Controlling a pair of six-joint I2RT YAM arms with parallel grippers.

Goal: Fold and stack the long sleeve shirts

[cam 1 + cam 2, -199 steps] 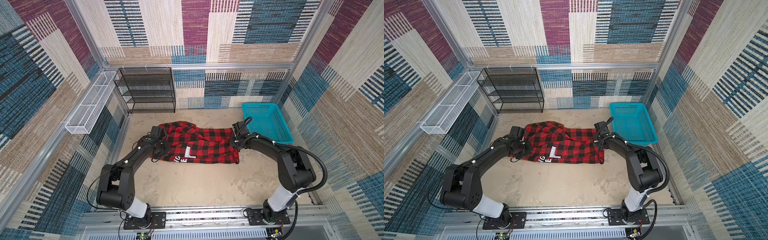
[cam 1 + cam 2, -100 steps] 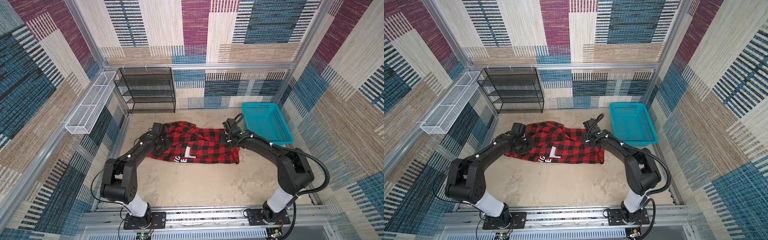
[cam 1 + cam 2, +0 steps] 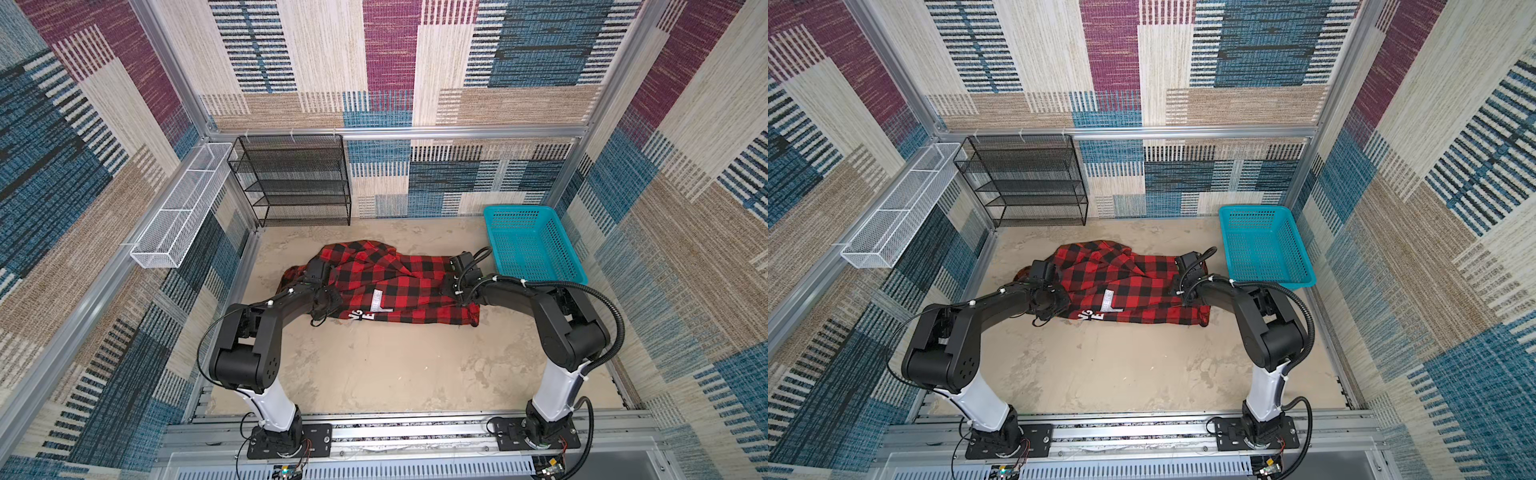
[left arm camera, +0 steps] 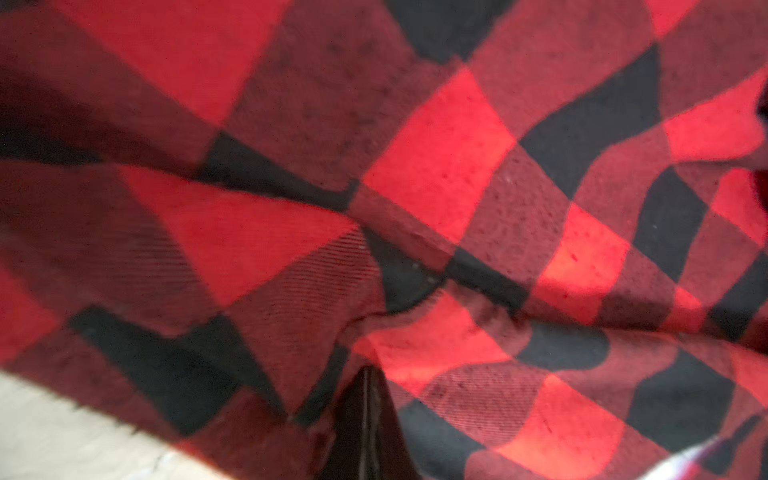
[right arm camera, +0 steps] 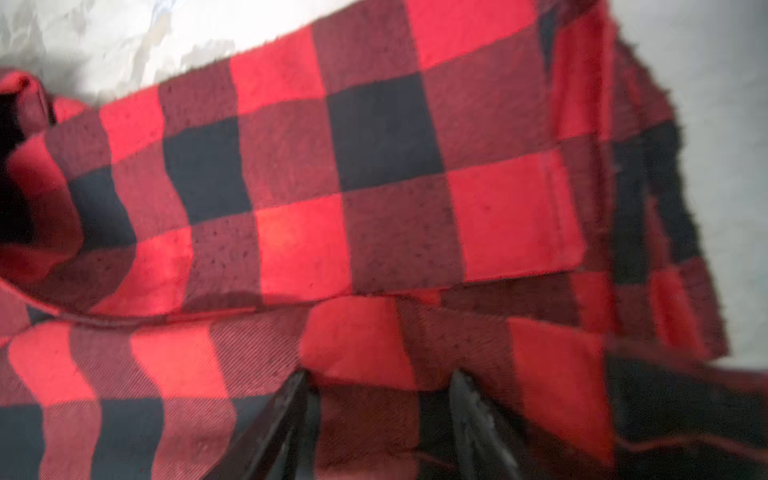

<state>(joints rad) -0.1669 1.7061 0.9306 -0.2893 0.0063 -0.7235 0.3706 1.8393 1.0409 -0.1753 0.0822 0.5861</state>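
Note:
The long sleeve shirt, red-and-black check flannel with white lettering, lies crumpled lengthwise on the table in both top views. At its left end is my left gripper. In the left wrist view that gripper is shut, with shirt cloth gathered round its tip. My right gripper rests on the shirt's right end. In the right wrist view it stands open, fingers apart on the folded cloth.
A teal plastic basket stands just right of the shirt, close to the right arm. A black mesh shelf rack stands against the back wall. A white wire basket hangs on the left wall.
The right gripper has moved left from beside the basket onto the shirt's right end. The left gripper shifted slightly, and the shirt's left part now reaches further left.

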